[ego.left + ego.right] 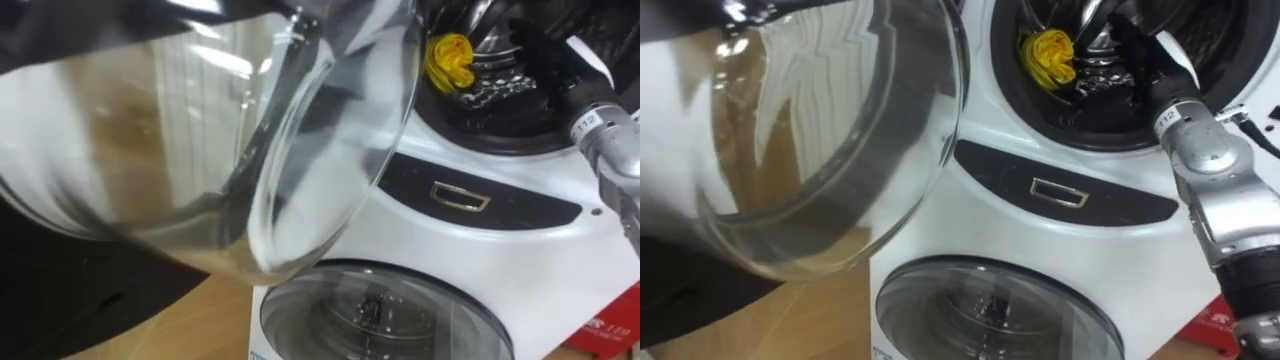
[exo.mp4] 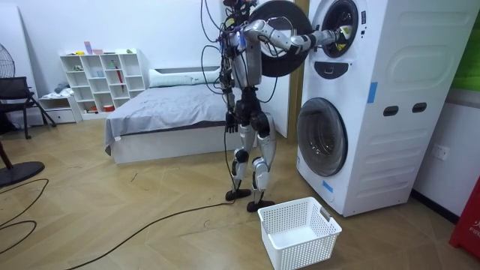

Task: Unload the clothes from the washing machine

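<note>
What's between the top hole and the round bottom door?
A dark curved panel with a small silver-framed rectangle, shown in both eye views.

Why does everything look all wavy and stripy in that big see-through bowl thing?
Left eye view: the clear curved glass of the open washer door bends what lies behind it into streaks; right eye view: same, with white glare along its rim.

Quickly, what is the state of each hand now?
Left hand: open.
Right hand: inside the upper drum, beside the yellow cloth and not gripping it; whether it grips anything else cannot be told.
</note>
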Robot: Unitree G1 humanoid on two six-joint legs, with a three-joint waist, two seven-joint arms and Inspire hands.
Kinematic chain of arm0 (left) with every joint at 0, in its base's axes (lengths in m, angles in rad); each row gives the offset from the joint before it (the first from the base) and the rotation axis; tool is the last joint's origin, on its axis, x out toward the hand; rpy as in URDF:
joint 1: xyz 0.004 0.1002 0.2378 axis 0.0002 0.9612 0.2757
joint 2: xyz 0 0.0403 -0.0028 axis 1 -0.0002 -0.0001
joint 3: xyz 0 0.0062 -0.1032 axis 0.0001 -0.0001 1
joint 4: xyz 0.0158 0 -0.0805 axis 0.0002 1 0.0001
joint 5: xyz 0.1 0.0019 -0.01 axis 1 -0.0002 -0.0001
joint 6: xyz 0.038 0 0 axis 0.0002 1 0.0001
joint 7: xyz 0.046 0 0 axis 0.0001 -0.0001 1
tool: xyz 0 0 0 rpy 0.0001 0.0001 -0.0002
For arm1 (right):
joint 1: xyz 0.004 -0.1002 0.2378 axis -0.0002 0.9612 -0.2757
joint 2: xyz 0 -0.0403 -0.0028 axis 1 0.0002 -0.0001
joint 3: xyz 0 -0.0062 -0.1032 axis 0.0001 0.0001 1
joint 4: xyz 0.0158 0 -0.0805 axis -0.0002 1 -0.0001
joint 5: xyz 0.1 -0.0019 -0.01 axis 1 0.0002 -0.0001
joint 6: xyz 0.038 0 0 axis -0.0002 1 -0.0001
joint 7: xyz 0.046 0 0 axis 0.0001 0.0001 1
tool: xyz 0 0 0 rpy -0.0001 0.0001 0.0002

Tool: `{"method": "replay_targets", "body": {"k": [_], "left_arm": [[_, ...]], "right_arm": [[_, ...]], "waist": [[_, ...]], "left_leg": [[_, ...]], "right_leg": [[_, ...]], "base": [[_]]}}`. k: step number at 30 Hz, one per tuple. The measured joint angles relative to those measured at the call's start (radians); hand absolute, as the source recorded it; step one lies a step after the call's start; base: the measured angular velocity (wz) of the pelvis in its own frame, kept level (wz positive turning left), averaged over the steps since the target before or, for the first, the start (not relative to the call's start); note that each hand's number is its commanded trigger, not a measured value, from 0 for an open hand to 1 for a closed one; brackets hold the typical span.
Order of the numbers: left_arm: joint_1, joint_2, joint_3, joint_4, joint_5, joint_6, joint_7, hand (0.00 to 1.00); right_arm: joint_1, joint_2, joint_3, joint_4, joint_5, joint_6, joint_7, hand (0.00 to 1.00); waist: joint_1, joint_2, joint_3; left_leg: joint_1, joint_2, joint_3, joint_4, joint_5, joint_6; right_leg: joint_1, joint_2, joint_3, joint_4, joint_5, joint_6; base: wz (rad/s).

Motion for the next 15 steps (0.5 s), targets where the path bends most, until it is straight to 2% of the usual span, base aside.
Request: {"method": "replay_targets", "body": {"k": [2, 4, 7, 9, 13, 15], "left_arm": [[0.000, 0.004, 0.000, -0.008, -0.001, 0.002, 0.000, 0.00], [-0.001, 0.004, 0.000, -0.009, -0.002, 0.008, 0.000, 0.00], [-0.007, 0.003, -0.001, -0.009, -0.002, 0.013, 0.000, 0.00], [-0.012, 0.001, -0.001, -0.008, -0.002, 0.017, 0.000, 0.00], [-0.015, 0.001, 0.000, -0.005, -0.002, 0.019, -0.001, 0.00], [-0.021, 0.001, 0.000, -0.006, -0.002, 0.019, -0.001, 0.00]], "right_arm": [[-0.014, 0.000, 0.011, 0.016, 0.001, 0.008, -0.001, 0.00], [-0.033, 0.000, 0.018, 0.041, 0.002, 0.009, -0.001, 0.00], [-0.076, 0.000, 0.021, 0.120, 0.002, 0.020, -0.014, 0.00], [-0.116, 0.000, 0.021, 0.170, -0.003, 0.030, -0.018, 0.00], [-0.152, -0.002, 0.026, 0.189, -0.010, 0.030, -0.013, 0.00], [-0.167, -0.009, 0.056, 0.192, -0.011, 0.031, -0.010, 0.00]], "waist": [[0.003, -0.011, 0.0045], [0.003, -0.018, 0.0050], [0.004, -0.018, 0.0053], [0.023, -0.014, 0.0079], [0.024, -0.008, 0.0090], [0.021, -0.007, 0.0084]], "left_leg": [[0.000, 0.001, -0.002, 0.000, 0.002, -0.003], [-0.002, 0.001, -0.007, 0.002, 0.003, -0.005], [-0.007, 0.000, -0.026, 0.005, 0.002, -0.005], [-0.009, 0.002, -0.029, 0.002, 0.003, -0.005], [-0.021, 0.003, -0.037, 0.010, 0.003, -0.005], [-0.021, 0.004, -0.037, 0.011, 0.003, -0.005]], "right_leg": [[0.000, 0.000, 0.000, 0.000, -0.001, -0.003], [0.001, 0.001, -0.005, -0.002, -0.001, -0.005], [0.010, -0.001, -0.026, -0.014, -0.001, -0.006], [0.007, 0.000, -0.027, -0.015, -0.002, -0.006], [-0.002, 0.001, -0.032, -0.016, -0.004, -0.005], [0.000, 0.002, -0.034, -0.015, -0.004, -0.005]], "base": [[0.04], [0.08], [0.18], [0.00], [0.05], [0.00]]}}
